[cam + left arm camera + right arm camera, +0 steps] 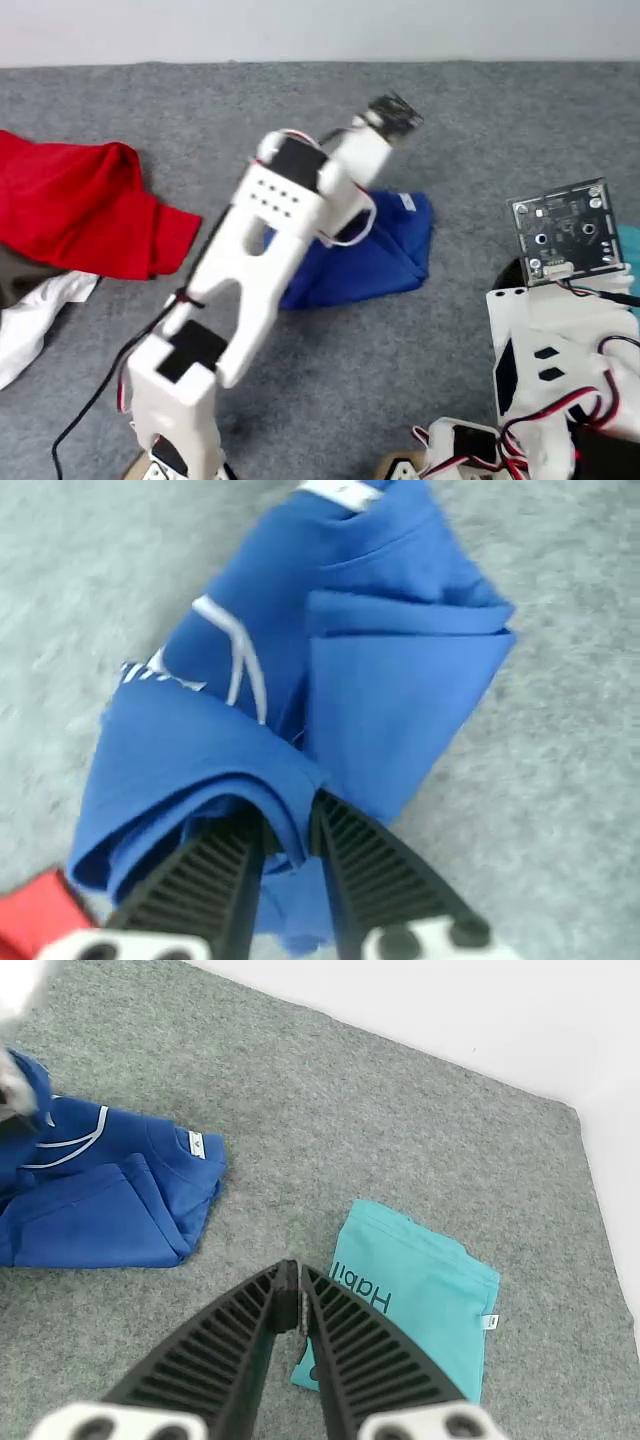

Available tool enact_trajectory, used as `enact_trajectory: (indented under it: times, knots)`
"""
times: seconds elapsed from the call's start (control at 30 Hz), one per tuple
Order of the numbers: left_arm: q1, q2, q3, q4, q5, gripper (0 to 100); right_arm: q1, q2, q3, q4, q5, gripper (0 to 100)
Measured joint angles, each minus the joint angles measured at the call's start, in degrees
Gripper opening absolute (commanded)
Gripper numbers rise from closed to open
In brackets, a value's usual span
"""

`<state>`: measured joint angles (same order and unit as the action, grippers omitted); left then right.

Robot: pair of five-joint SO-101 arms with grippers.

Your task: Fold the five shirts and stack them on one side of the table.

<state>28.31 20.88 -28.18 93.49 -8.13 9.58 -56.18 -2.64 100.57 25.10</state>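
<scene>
Table (500, 150): grey carpet-like surface that carries all the shirts and both arms.
Red shirt (80, 210): crumpled heap at the far left of the high view, lying over a dark garment (18, 278) and touching the white shirt.
Blue shirt (400, 680): loosely folded near the middle of the table, partly under the left arm (260, 250) in the high view; white trim shows on top.
Teal shirt (420, 1300): folded flat on the right side, apart from the blue shirt with bare carpet between them.
White shirt (30, 320): bunched at the left edge, just below the red shirt.
Left gripper (287, 825): 2 black ribbed fingers pinched on a folded edge of the blue shirt.
Right gripper (297, 1290): fingers closed together with nothing between them, above bare carpet at the teal shirt's edge.
</scene>
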Motion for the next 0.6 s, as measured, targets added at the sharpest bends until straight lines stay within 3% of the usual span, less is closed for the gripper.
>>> enact_trajectory:
  times: [0.6]
  knots:
    - [7.2,25.7,-31.0,-2.0,3.2,3,0.0,0.0,0.4,0.0,0.0,1.1]
